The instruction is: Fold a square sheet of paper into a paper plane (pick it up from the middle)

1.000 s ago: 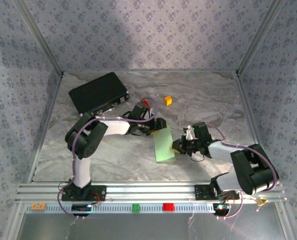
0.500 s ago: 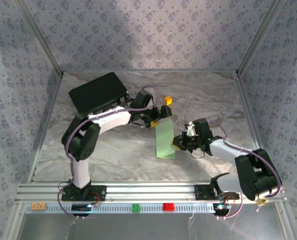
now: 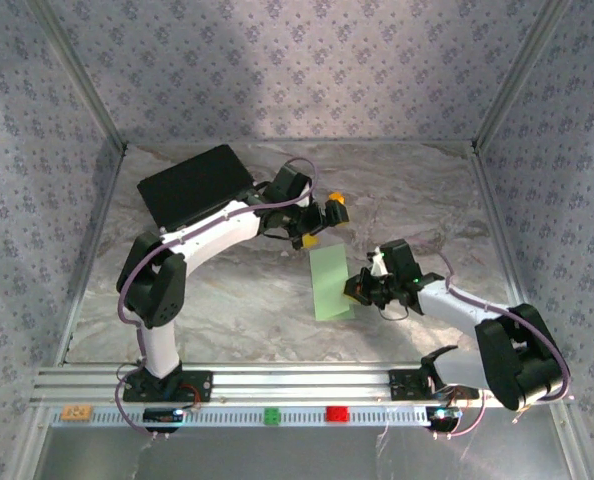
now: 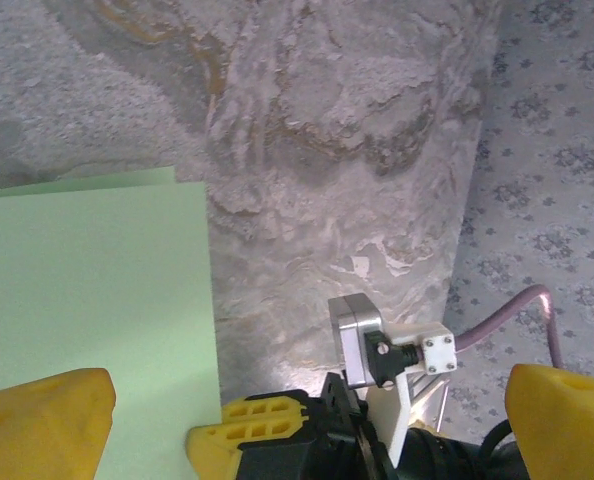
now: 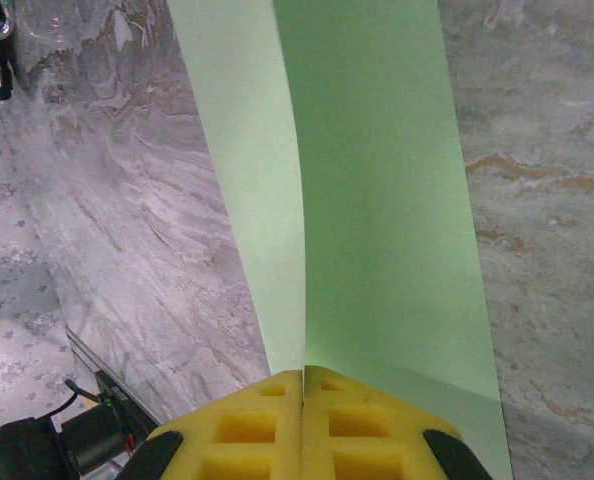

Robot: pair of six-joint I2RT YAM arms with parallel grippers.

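I see the folded green sheet of paper (image 3: pixel 329 283) in the middle of the tabletop (image 3: pixel 227 310), its long side running near to far. My right tool (image 3: pixel 358 291) is clenched on its right edge, yellow pads (image 5: pixel 277 420) pressed together over the paper. My left tool (image 3: pixel 321 221) hangs released, jaws wide, at the sheet's far end.

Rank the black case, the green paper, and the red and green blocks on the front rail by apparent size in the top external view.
1. black case
2. green paper
3. red block and green block: they look alike, so no ranking between them.
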